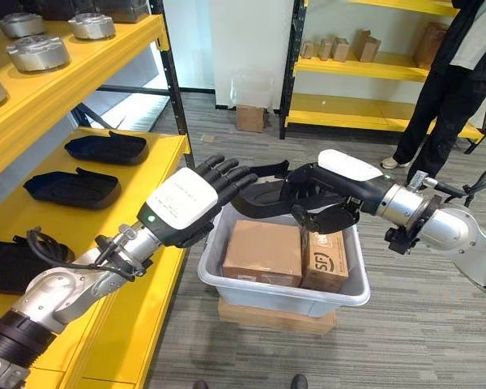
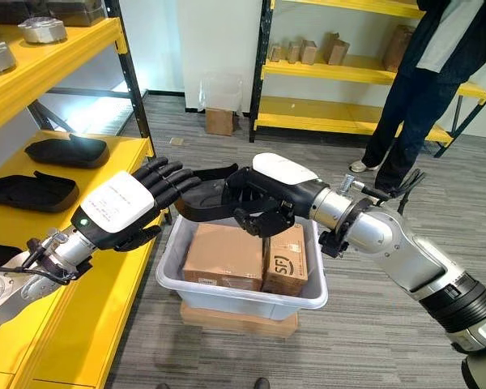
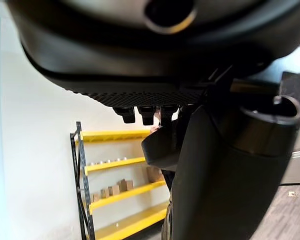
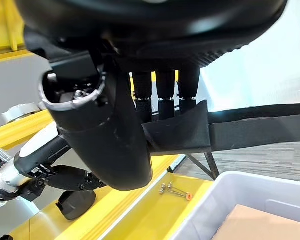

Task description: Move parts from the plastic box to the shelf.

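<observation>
Part is a black molded piece, up in the air over the plastic box, right next to the yellow shelf. Right hand fingers curled around it; left hand w/ fingers straight, touching its other end.

A person stands by the far rack, and a small cardboard box sits against the wall.

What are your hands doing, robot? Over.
Right hand shut on black part above plastic box. Left hand open beside it. Shelf left, nothing blocking.
</observation>
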Motion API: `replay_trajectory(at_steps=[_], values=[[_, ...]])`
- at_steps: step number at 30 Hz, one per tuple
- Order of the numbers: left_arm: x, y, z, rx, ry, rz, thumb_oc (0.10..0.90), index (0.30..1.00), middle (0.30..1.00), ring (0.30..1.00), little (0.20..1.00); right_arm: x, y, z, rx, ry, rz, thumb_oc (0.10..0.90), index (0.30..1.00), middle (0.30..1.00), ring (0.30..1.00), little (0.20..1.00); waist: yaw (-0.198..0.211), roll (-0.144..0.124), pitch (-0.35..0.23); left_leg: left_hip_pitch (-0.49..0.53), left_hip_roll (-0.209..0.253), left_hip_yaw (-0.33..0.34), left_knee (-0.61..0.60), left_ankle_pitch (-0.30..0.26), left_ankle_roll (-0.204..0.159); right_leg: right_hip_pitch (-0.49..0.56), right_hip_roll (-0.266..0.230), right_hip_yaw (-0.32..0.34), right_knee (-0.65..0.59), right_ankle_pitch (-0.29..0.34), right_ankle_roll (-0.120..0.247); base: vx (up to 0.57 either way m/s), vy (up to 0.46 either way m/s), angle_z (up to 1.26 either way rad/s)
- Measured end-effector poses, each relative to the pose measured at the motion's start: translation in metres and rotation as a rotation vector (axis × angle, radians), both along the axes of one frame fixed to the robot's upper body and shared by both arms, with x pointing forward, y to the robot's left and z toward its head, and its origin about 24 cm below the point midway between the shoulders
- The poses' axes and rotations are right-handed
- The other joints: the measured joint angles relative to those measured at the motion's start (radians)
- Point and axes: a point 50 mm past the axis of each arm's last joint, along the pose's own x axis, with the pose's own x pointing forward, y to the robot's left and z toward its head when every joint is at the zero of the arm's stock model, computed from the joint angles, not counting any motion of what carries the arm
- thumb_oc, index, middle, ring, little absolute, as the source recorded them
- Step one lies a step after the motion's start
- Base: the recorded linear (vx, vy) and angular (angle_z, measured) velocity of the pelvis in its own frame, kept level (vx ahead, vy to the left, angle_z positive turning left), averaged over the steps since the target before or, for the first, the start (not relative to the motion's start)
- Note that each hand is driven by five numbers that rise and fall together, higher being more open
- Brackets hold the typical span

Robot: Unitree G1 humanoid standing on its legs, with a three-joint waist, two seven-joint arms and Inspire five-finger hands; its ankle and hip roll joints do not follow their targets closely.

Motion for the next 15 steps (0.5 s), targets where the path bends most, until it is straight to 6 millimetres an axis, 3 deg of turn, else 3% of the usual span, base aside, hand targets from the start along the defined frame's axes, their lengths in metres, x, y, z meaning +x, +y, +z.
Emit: replay_trajectory(at_steps=[15], values=[[0.002, -0.005, -0.001, -0.014, -0.019, -0.028, 0.9, 1.0, 1.0, 1.0, 1.0, -0.017, 0.008, 0.0, 0.008, 0.057, 0.091, 0.4, 0.3, 0.3, 0.3, 0.3, -0.014, -0.006, -0.026, 0.015, 0.001, 0.024, 0.0, -0.007, -0.003, -0.004, 0.001, 0.028, 0.0, 0.001, -0.001, 0.0, 0.003, -0.05]])
